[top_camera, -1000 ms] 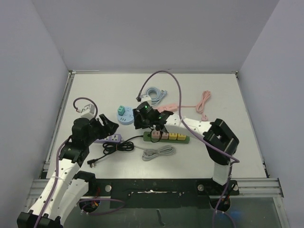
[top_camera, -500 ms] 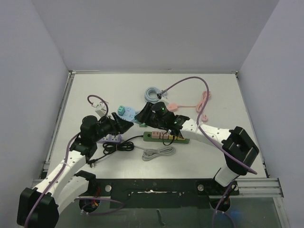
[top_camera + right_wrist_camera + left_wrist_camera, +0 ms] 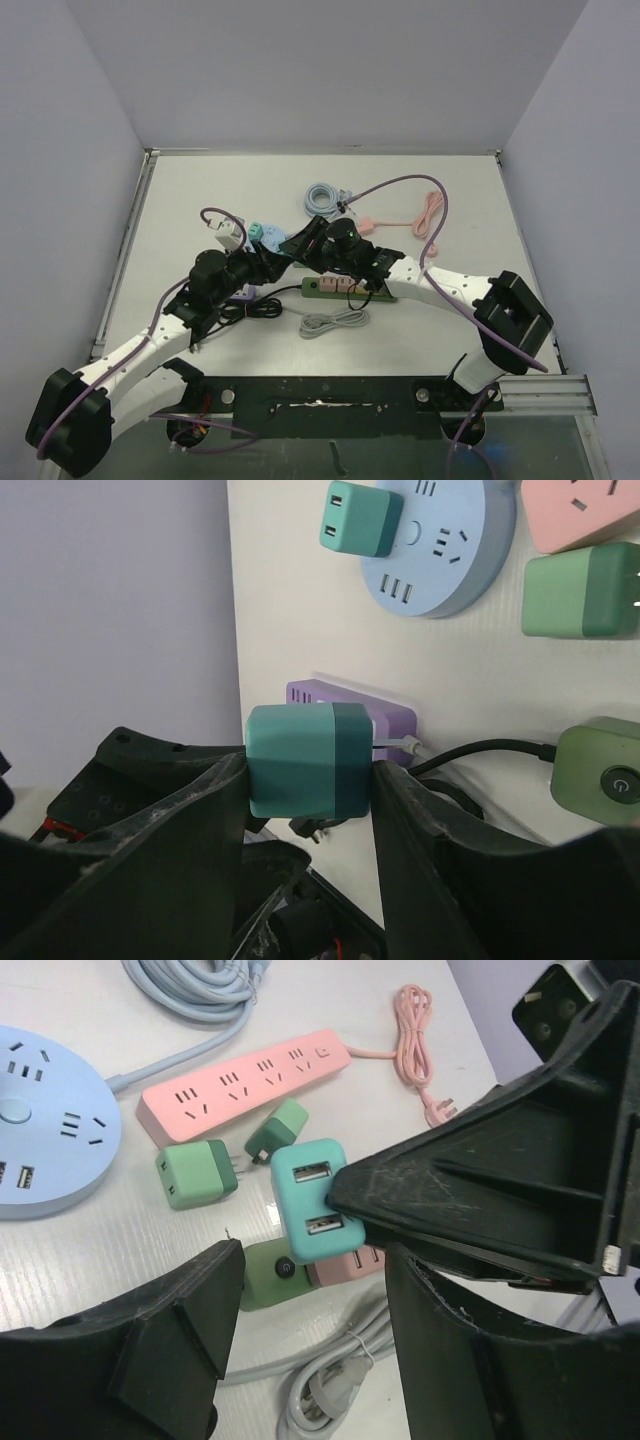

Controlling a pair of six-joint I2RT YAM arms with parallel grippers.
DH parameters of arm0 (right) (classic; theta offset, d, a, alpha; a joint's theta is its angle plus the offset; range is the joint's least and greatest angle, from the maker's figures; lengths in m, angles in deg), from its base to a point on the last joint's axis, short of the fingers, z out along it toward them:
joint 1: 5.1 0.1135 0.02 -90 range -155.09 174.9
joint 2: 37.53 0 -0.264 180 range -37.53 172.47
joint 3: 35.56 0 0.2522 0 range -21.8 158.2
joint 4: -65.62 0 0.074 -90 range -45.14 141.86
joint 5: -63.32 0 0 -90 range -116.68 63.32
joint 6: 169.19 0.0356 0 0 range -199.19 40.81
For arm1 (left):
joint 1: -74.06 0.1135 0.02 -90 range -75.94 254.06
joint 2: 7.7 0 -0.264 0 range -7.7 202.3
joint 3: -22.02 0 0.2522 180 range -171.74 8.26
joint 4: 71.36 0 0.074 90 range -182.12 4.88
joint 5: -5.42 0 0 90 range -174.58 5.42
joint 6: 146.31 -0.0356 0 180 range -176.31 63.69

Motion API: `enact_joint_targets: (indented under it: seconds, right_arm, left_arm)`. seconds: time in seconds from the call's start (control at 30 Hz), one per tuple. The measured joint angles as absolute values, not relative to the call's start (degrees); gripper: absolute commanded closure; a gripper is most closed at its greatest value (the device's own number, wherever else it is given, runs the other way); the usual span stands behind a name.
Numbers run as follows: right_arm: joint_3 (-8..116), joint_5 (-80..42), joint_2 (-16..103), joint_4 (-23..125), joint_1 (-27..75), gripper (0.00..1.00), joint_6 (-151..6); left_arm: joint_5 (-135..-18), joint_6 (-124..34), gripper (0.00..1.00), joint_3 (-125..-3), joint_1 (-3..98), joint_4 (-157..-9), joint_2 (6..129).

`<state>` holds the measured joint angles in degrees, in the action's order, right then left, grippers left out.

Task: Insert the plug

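Over the white table (image 3: 450,200), the right end effector (image 3: 310,776) clamps the teal plug (image 3: 295,750) between its fingers.

The teal plug (image 3: 308,761) is smooth matt plastic, the black fingers (image 3: 170,830) scuffed, grainy plastic, the white table (image 3: 290,610) smooth.
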<state>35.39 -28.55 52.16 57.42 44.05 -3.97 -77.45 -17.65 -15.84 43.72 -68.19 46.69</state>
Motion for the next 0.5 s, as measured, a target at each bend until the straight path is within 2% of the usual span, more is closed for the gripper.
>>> enact_joint_targets:
  seconds: [0.13, 0.23, 0.43, 0.5]
  right_arm:
    - [35.3, -28.0, 51.5, 58.1, 44.1, 0.54, -3.4]
    - [35.3, -27.5, 51.5, 58.6, 44.1, 0.54, -2.9]
    - [35.3, -26.8, 51.5, 58.9, 43.9, 0.5, -1.7]
    - [35.3, -26.8, 51.4, 59.3, 43.8, 0.43, -1.7]
  left_arm:
    - [-79.7, -18.0, 0.45, -15.8, 43.3, -66.4, 47.8]
    - [-81.0, -18.5, 0.52, -15.8, 43.0, -64.6, 48.5]
    - [-82.2, -20.1, 0.77, -15.8, 42.0, -61.9, 49.2]
    - [-82.3, -20.8, 0.83, -15.8, 41.9, -61.2, 49.2]
